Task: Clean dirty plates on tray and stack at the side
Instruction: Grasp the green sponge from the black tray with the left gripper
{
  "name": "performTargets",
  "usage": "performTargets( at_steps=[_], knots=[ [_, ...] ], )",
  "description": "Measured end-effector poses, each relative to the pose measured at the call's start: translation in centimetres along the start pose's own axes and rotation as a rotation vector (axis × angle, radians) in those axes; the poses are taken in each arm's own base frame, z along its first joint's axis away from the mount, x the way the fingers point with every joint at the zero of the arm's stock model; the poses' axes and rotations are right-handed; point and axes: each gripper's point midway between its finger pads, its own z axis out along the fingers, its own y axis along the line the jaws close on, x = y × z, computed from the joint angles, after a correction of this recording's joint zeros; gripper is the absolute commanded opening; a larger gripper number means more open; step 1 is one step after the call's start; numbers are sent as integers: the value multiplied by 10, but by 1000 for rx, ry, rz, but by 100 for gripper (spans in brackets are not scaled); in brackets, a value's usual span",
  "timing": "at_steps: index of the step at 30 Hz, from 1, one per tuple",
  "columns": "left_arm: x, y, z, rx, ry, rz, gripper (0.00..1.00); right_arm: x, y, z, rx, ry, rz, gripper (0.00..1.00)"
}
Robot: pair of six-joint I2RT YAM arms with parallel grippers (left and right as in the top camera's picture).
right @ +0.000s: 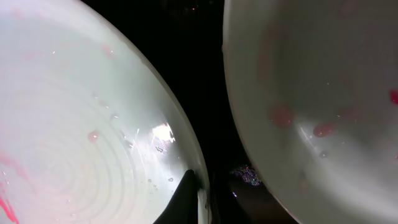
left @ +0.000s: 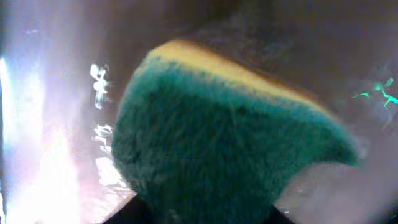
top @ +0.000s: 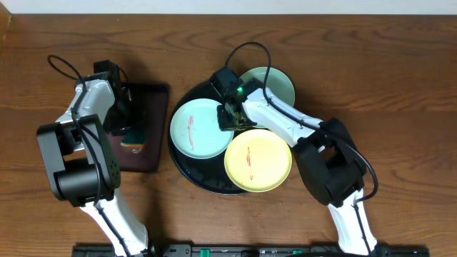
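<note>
Left gripper (top: 120, 118) hidden under its own arm above the brown rectangular tray (top: 153, 121); fuzzy green-and-yellow sponge (left: 230, 137) fills its wrist view, fingers unseen, grip unclear. Glossy round black tray (top: 187, 171) holds three smooth plates: two aqua (top: 196, 132), one yellow (top: 258, 160), red-smeared. Right gripper (top: 230, 114), fingers pressed together, at the left aqua rim.

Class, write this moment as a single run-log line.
left gripper: at sponge, grip unclear | right gripper: shut, at rim of aqua plate with red smear on black tray | stack: not yet begun
</note>
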Motion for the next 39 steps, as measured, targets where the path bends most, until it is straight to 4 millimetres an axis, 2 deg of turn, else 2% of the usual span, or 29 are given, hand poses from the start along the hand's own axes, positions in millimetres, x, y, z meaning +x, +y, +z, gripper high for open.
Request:
performTargets(
  at_steps=[1, 8, 13, 17, 23, 26, 39],
  knots=[
    [0, 0, 0, -1, -1, -3, 7, 0, 0, 0, 0, 0, 0, 1],
    [4, 1, -1, -6, 19, -5, 7, 0, 0, 0, -2, -1, 0, 1],
    [5, 1, -12, -8, 31, -9, 7, 0, 0, 0, -2, 0, 0, 1],
    [1, 0, -40, 0, -34, -19, 7, 0, 0, 0, -2, 0, 0, 1],
    [-5, 0, -106, 20, -202, -29, 7, 0, 0, 0, -3, 0, 1, 1],
    [-4, 0, -125, 27, -249, -30, 7, 0, 0, 0, -4, 0, 1, 1],
    [0, 0, -126, 26, -238, -34, 7, 0, 0, 0, -4, 0, 1, 1]
  ],
)
